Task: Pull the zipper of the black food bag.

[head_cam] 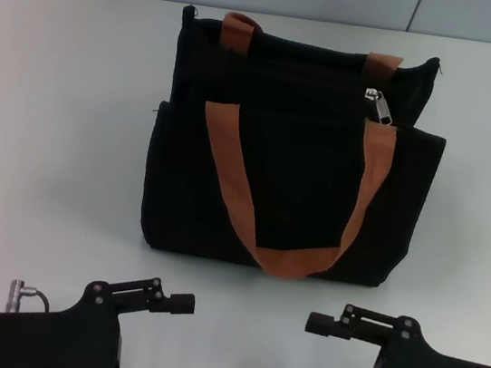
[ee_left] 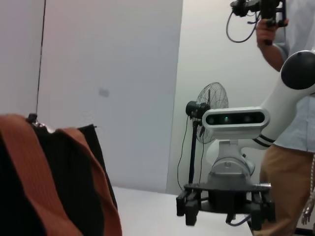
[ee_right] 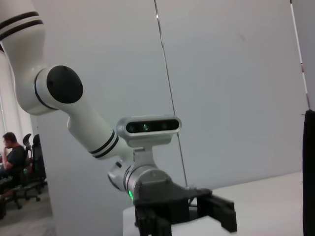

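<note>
Head view: the black food bag (head_cam: 290, 163) stands upright on the white table (head_cam: 53, 120), near the far edge and roughly centred between the two arms. Two orange-brown straps (head_cam: 235, 192) cross its front face and meet in a loop at the bottom. The zipper (head_cam: 381, 106) is a small silver pull tab that hangs at the top edge of the bag, toward the robot's right, just above the right strap. The left gripper (head_cam: 174, 342) sits low at the near edge of the table, well apart from the bag; its fingers are spread and hold nothing. The right gripper (head_cam: 316, 360) sits at the same near edge on the other side, also spread and empty, and clear of the bag.

Left wrist view: one end of the bag (ee_left: 74, 162) with its straps (ee_left: 34, 172) fills the near side. The right gripper (ee_left: 224, 204) appears farther off above the table, with its white arm behind it. A fan (ee_left: 209, 105) and a person (ee_left: 290, 113) stand in the background.

Right wrist view: the left gripper (ee_right: 184, 216) appears across the table, fingers apart. A dark edge of the bag (ee_right: 309, 172) shows at the frame border.
</note>
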Controlling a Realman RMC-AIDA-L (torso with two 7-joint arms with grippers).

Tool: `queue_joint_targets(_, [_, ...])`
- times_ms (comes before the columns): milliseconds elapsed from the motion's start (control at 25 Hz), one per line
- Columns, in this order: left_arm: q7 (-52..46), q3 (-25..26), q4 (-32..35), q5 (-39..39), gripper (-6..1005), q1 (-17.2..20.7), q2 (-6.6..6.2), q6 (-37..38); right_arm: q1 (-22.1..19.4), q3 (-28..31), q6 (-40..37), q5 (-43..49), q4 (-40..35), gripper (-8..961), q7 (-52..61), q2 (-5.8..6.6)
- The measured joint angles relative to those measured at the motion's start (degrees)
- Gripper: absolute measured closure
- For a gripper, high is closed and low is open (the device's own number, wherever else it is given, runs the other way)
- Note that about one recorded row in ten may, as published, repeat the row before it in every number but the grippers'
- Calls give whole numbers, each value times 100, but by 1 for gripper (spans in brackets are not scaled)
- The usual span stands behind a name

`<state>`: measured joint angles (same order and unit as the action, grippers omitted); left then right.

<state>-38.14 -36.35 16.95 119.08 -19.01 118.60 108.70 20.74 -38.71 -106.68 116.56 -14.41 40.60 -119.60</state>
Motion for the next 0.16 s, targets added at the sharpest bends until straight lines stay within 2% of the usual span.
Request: queue_joint_targets(160, [11,11,-53,-6,227,65,3,-78,78,-1,36,-189,297,279,-280,0])
